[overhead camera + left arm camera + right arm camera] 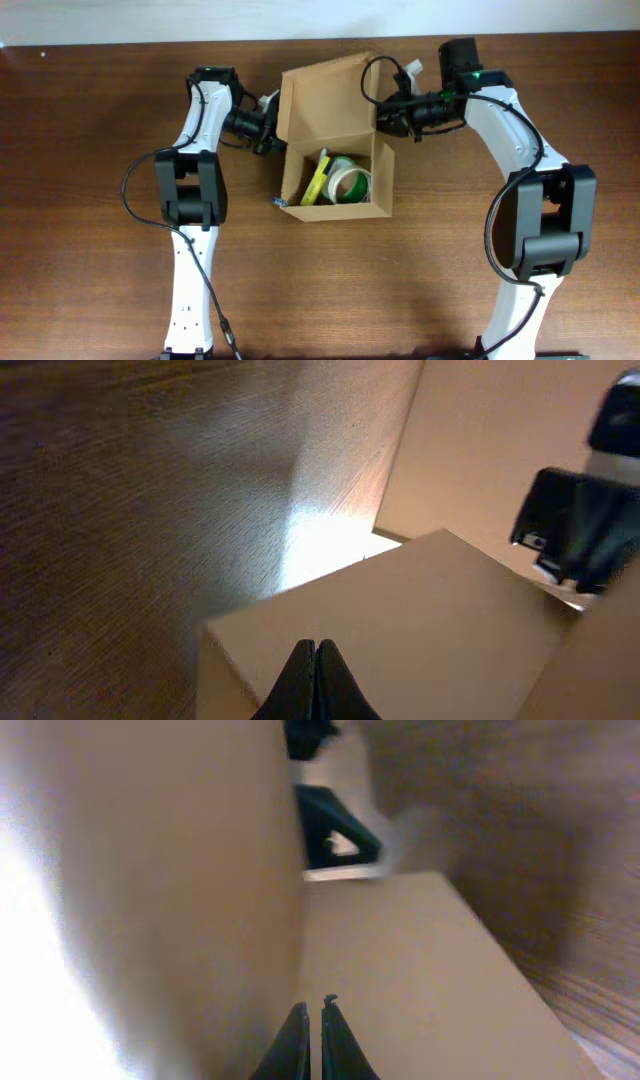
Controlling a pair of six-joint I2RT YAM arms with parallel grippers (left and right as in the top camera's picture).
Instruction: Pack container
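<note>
The container (382, 178), a light-brown cardboard box, stands mid-table with its lid flap (325, 100) raised at the far side. Inside lie a green-and-white tape roll (350, 184) and a yellow pen (317, 180). My left gripper (272, 135) is shut against the box's upper left corner. In the left wrist view its tips (315, 646) rest on a cardboard flap (420, 620) with nothing between them. My right gripper (386, 115) is at the lid's right edge. Its jaws (313, 1007) are closed to a sliver against the cardboard (400, 970), holding nothing that I can see.
Brown wooden tabletop (90, 150) surrounds the box on all sides. The opposite arm's dark gripper shows beyond the cardboard in each wrist view: the right gripper (580, 530) from the left wrist, the left gripper (335, 825) from the right wrist.
</note>
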